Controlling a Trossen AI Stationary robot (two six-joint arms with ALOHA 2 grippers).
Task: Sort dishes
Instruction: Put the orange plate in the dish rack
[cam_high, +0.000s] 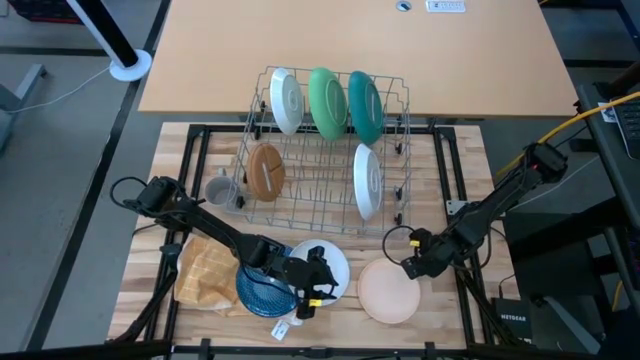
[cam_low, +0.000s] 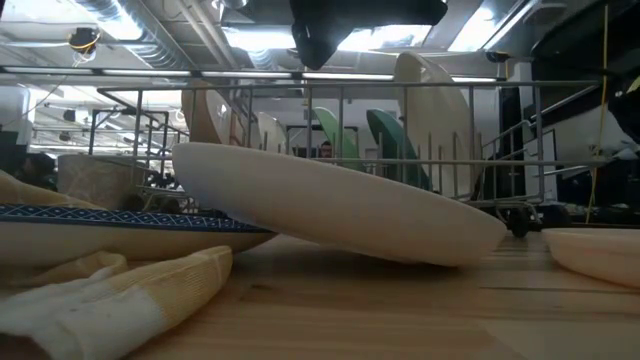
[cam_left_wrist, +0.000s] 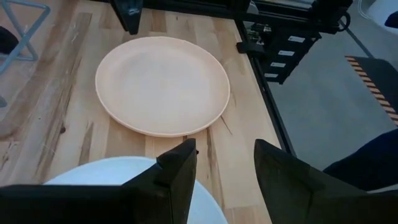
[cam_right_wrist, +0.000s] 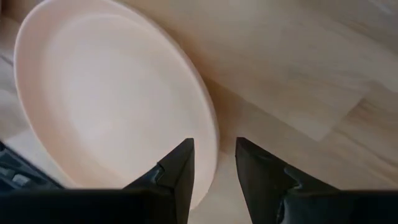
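On my left arm the fingers (cam_high: 312, 290) look partly open at the rim of the round white ceramic plate (cam_high: 335, 262); in the low view that plate sits tilted, 1 edge propped on the blue patterned bowl (cam_high: 262, 290) just beside them, the other edge down on the wooden surface (cam_high: 440, 200). The yellow checked cloth (cam_high: 205, 270) lies past the bowl. Beyond the fingers stands the grey wire rack (cam_high: 330, 150) with 5 dishes upright in it. The round peach plate (cam_high: 388, 292) lies flat between both pairs of fingers. On my right arm the fingers (cam_high: 408, 266) stand slightly apart, straddling that plate's rim, not visibly clamped.
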